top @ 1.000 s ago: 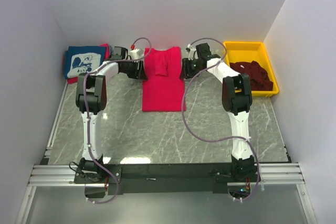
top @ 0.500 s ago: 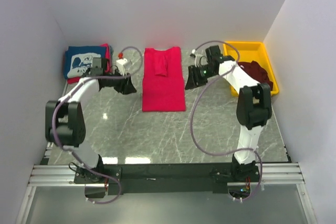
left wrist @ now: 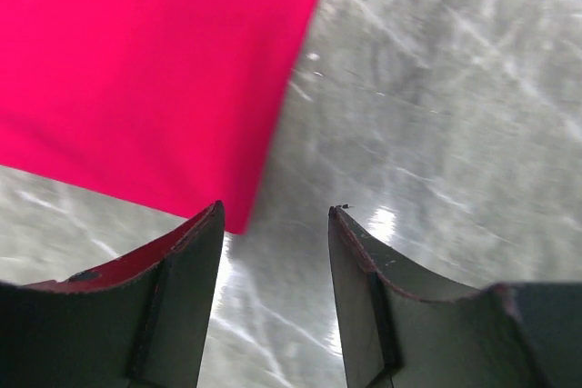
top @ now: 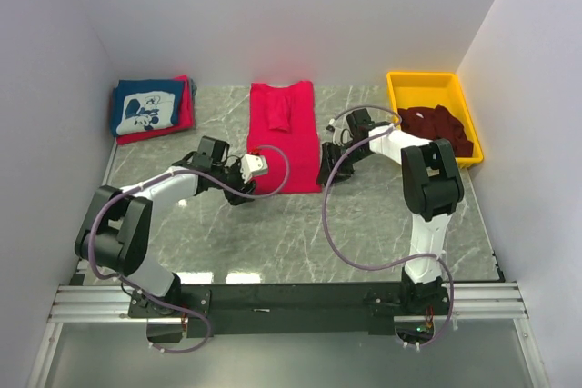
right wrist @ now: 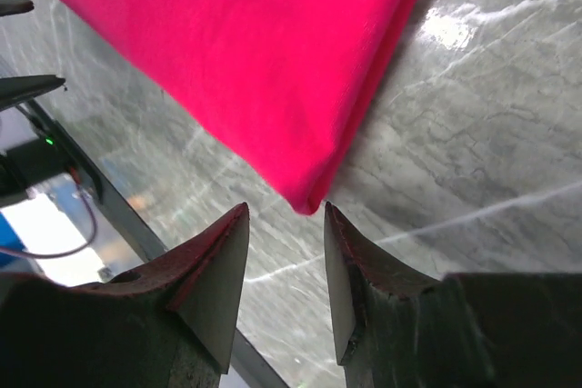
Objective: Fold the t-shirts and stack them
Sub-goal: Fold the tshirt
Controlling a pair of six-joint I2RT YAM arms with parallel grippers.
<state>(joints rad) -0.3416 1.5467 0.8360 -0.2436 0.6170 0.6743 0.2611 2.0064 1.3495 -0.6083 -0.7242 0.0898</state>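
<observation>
Red t-shirt lies lengthwise, far edge toward near; left arm and right arm each present empty, parted jaws just short of its near corners.

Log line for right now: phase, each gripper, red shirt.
phase: pre-grasp | red t-shirt: flat strip, unheld | left gripper: open, at its near-left corner | right gripper: open, at its near-right corner

T-shirt between stack (left) and bin
</observation>
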